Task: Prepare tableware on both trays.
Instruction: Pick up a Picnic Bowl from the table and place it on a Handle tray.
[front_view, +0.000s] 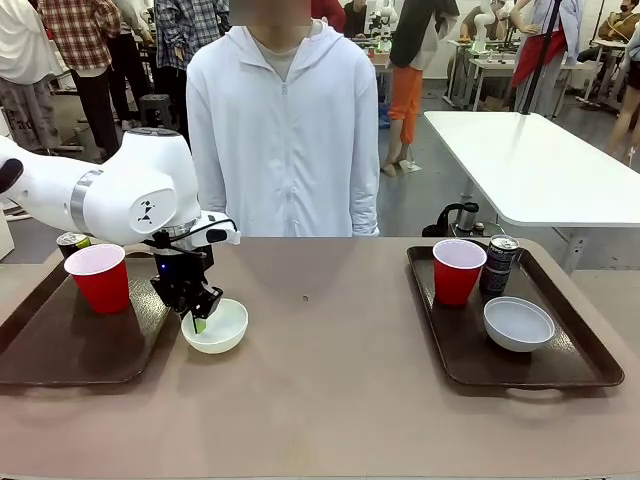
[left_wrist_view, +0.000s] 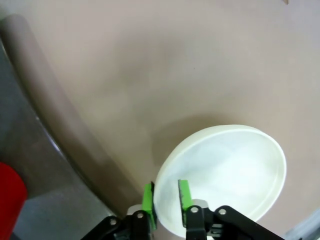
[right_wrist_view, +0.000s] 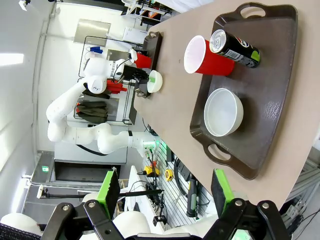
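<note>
The tableware nearest to the robot was a small white bowl (front_view: 215, 327) that sat on the bare counter (front_view: 330, 380), just beside the right rim of the left tray (front_view: 70, 345). The left hand (front_view: 198, 320) reached down onto this bowl, and its green pads (left_wrist_view: 148, 198) were closing on the bowl's rim, one pad outside the wall and one inside. The bowl looked empty in the left wrist view. On the left tray stood a red cup (front_view: 99, 277), upright, with a dark can (front_view: 71, 243) just behind it, partly hidden by the white arm.

On the right tray (front_view: 560, 370) lay the second white bowl (front_view: 518, 323) near the front. Behind it the second red cup (front_view: 458, 270) stood upright, and a dark can (front_view: 500, 264) stood just beside the cup, on its right. In the right wrist view the right hand (right_wrist_view: 165, 192) hung above the counter edge, well apart from this tray, with its fingers (right_wrist_view: 108, 189) spread wide and nothing between them.

At the far side of the counter a person in a white hooded jacket (front_view: 283, 130) stood facing the robot.
</note>
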